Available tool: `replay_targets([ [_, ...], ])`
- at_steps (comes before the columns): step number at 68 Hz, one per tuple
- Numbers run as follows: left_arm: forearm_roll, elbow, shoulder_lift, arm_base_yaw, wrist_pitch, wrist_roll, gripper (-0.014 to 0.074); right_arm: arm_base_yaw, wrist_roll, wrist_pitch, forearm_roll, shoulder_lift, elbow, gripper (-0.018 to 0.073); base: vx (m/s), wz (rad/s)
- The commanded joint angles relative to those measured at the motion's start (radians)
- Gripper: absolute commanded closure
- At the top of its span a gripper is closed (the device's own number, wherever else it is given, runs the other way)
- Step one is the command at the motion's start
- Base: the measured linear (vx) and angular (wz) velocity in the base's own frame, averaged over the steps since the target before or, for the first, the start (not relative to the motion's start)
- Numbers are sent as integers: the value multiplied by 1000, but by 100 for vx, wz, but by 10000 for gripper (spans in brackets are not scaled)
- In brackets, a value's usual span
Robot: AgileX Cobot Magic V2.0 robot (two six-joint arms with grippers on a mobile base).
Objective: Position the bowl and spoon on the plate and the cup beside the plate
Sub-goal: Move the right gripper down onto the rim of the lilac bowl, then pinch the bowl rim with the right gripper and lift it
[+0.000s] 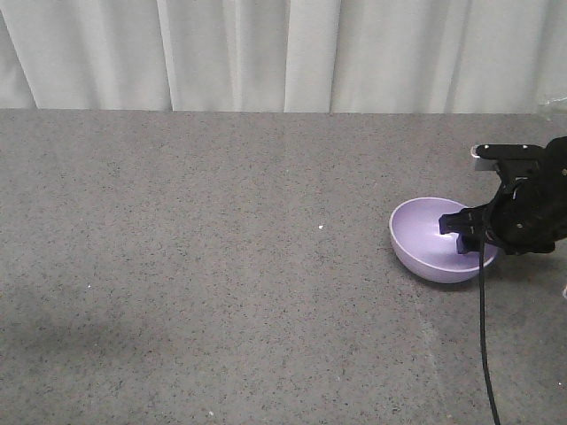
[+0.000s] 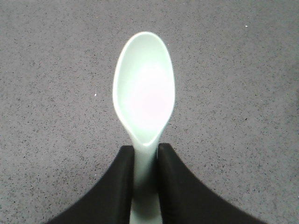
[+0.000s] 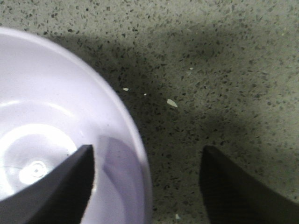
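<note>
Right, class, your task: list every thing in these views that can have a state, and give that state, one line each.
Lilac bowl: upright on the grey surface, nothing in it but one pincer finger.
Mint-green spoon: gripped by its handle, hollow side facing the wrist camera.
Left pincer: shut on the spoon handle.
Right pincer: open, astride the bowl's rim, one finger inside, one outside.

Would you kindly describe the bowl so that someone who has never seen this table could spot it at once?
Start at the grey speckled table in front of the white curtain and go to its right side. There the bowl sits, the jaws of the black right gripper astride its rim. Its smooth, round, lilac form stands out against grey top and black gripper.
</note>
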Motion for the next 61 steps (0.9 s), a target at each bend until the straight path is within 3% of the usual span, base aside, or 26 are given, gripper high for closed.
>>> replay_targets([
  [1, -8, -27, -15, -5, -55, 1, 603, -3, -6, -48, 21, -40, -32, 246, 0, 0],
  [16, -8, -27, -15, -5, -55, 1, 603, -3, -7, -43, 23, -40, -32, 578, 0, 0],
  [36, -8, -27, -15, -5, -55, 1, 603, -3, -7, -1, 23, -83, -32, 570, 0, 0],
  [61, -8, -27, -15, -5, -55, 1, 603, -3, -18, 120, 58, -377, -32, 565, 0, 0],
])
